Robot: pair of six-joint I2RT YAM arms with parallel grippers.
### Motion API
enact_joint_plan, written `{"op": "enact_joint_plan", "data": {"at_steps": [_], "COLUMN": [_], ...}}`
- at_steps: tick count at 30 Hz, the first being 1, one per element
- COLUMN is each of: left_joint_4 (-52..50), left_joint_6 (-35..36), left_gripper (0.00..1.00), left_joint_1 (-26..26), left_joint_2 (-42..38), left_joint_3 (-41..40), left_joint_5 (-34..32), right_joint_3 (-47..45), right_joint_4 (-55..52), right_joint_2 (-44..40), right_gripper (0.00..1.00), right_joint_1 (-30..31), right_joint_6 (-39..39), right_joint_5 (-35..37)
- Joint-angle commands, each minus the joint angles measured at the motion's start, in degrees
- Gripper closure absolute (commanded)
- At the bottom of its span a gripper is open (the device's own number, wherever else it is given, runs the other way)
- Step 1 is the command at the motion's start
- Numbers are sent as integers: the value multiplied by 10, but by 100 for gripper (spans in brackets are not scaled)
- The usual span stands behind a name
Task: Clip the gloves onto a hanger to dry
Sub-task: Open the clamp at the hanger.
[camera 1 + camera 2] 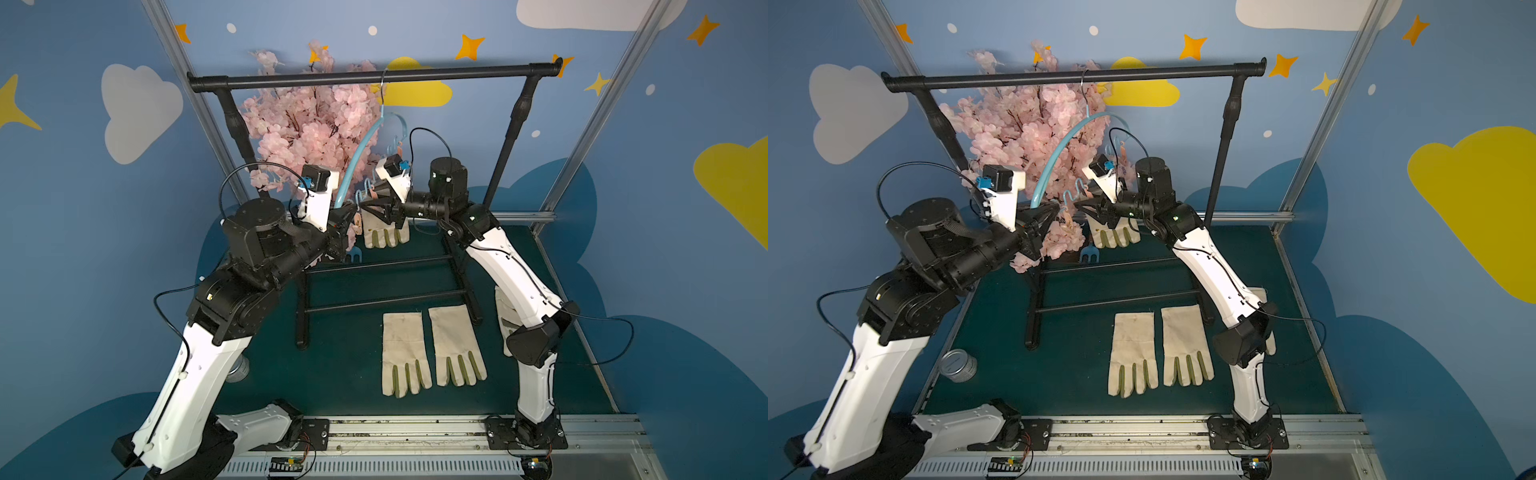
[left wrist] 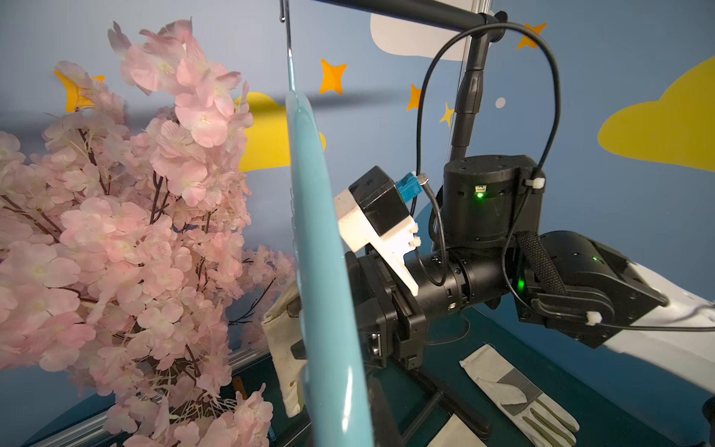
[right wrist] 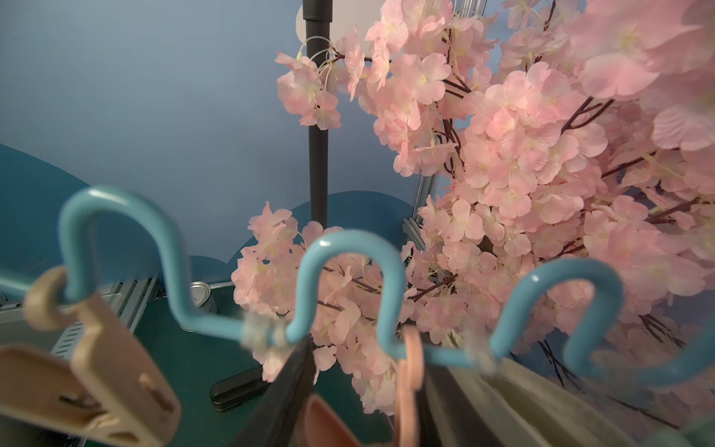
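While left jaws clamp hanger (image 2: 321, 251) | right jaws half-closed round peg (image 3: 408, 367) — grip unclear | advise square squeeze, glove (image 1: 382, 232) cuff deep.

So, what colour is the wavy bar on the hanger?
The wavy bar is light blue, clearest in the right wrist view.

Soft, even light, faint shadows. Both top views bow at the edges. The right wrist view blurs the light-blue wavy-barred hanger (image 3: 352, 240) and beige plastic peg (image 3: 112, 371).
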Motion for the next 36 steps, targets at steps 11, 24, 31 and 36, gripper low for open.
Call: {"op": "enact_joint_plan", "data": {"at_steps": [11, 24, 31, 36], "left_joint_4": [-5, 1, 1, 1], "left_joint_6": [3, -1, -5, -18], "left_gripper": [84, 85, 59, 38], "left_joint_1": [0, 8, 9, 11], "left_joint_2": [-7, -23, -27, -48], "left_joint_3": [0, -22, -24, -25], "left_joint_5": [12, 9, 16, 20], "right_joint_3": [13, 4, 2, -2], "right_joint_4": [-1, 2, 2, 6], "right_joint_2": [-4, -9, -12, -11], "right_gripper": [79, 82, 83, 83], "right_joint_1": [3, 1, 0, -1], "right_joint_6": [2, 1, 2, 7], "right_joint_5": [-2, 0, -1, 0]}}
